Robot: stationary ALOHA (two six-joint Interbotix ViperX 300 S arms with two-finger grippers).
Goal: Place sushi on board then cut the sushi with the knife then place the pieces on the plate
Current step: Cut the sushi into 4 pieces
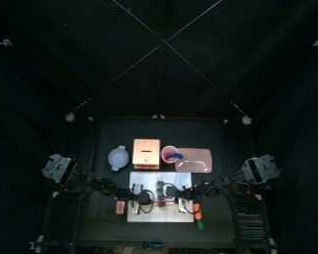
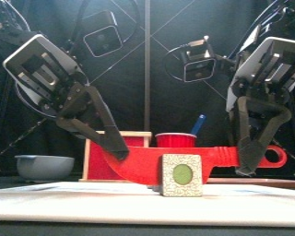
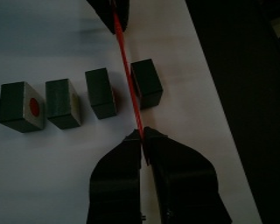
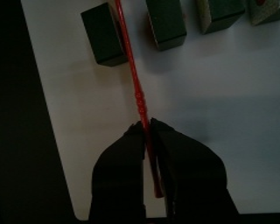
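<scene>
L claw (image 3: 140, 133) + R claw (image 4: 146, 125) each pinch one end of the red toy knife (image 2: 230, 152). Blade sits betw. dark green toy sushi blocks (image 3: 101, 93) on white cutting board (image 1: 159, 216). Red cup (image 1: 171, 154), flat pink tray (image 1: 199, 161), pale wooden box (image 1: 148, 154) at desk rear, apart.

Support: black table (image 1: 122, 131), its front edge nearest the viewer.
Near middle: white cutting board (image 1: 156, 215), flat on the table, long side parallel to the front edge.
Far row: four items stand in a line beyond the board, all apart from it.
Far left: blue-grey bowl (image 1: 119, 156), upright, with small handles.
Right of bowl: pale wooden box (image 1: 148, 153) with a red drawer front facing the board.
Right of box: red cup (image 1: 173, 154), upright, just beside the box.
Far right: flat pink tray (image 1: 197, 161), touching or nearly touching the cup; contact cannot be judged.
</scene>
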